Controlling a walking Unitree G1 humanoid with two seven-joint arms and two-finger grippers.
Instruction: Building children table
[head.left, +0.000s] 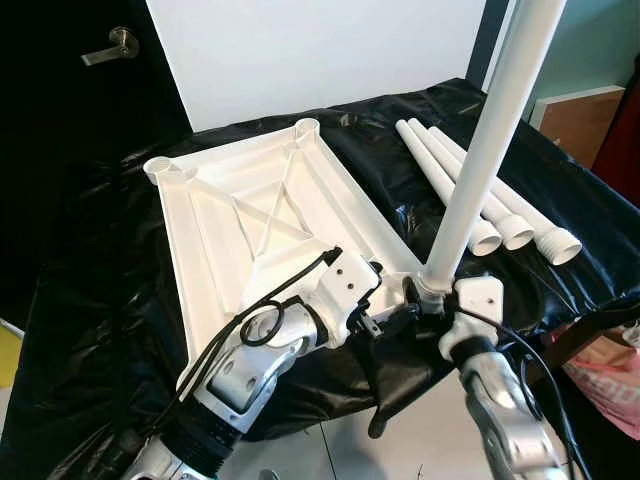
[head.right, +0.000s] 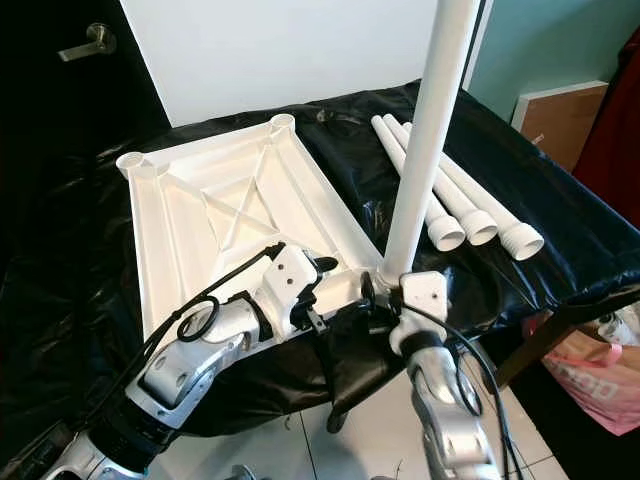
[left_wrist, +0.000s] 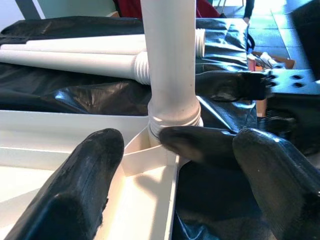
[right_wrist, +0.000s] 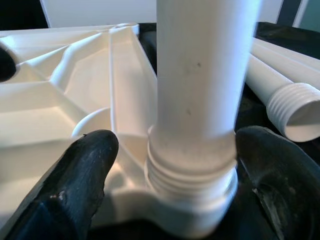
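The white table top (head.left: 215, 215) lies upside down on a black plastic sheet. A white leg (head.left: 485, 140) stands upright in its near right corner socket, with its threaded end (right_wrist: 192, 167) at the socket mouth. My right gripper (right_wrist: 185, 175) is open with one finger on each side of that threaded end, and a gap shows on one side. My left gripper (left_wrist: 175, 190) is open at the same corner. One of its fingers (left_wrist: 80, 190) is over the inside of the table top, the other over the sheet outside the rim.
Three loose white legs (head.left: 500, 200) lie side by side on the sheet at the back right. A dark door with a lever handle (head.left: 110, 45) is at the back left. A pink bag (head.left: 610, 380) sits on the floor at the right, below the surface's edge.
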